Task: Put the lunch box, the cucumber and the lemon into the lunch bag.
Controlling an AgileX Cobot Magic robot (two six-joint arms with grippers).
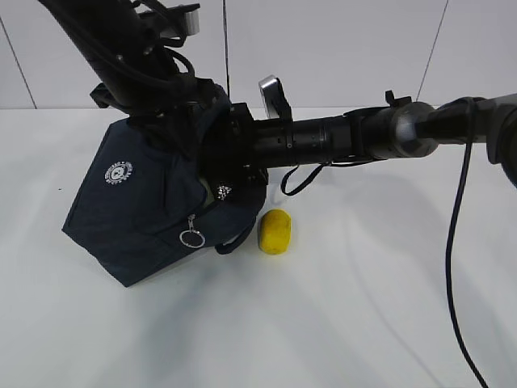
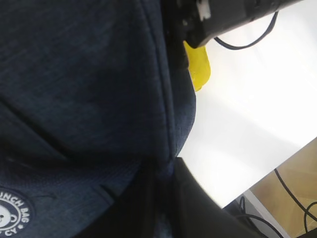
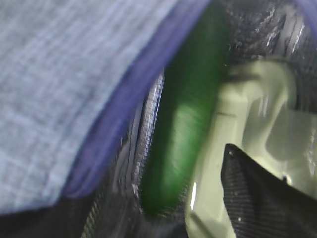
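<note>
The navy lunch bag (image 1: 149,206) stands tilted on the table, its opening facing right. My left gripper (image 2: 166,198) is shut on the bag's fabric edge (image 2: 99,89) and holds it up. My right arm (image 1: 323,141) reaches in through the opening, so its gripper is hidden in the exterior view. In the right wrist view my right gripper (image 3: 168,218) is open inside the bag. The dark green cucumber (image 3: 185,114) lies between its fingers, beside the pale green lunch box (image 3: 237,148). The yellow lemon (image 1: 275,232) lies on the table by the bag's opening and also shows in the left wrist view (image 2: 198,69).
The bag's zipper ring pull (image 1: 192,238) hangs at the front, and a round white logo (image 1: 119,172) is on its left side. A black cable (image 1: 456,242) trails from the right arm over the white table (image 1: 363,307).
</note>
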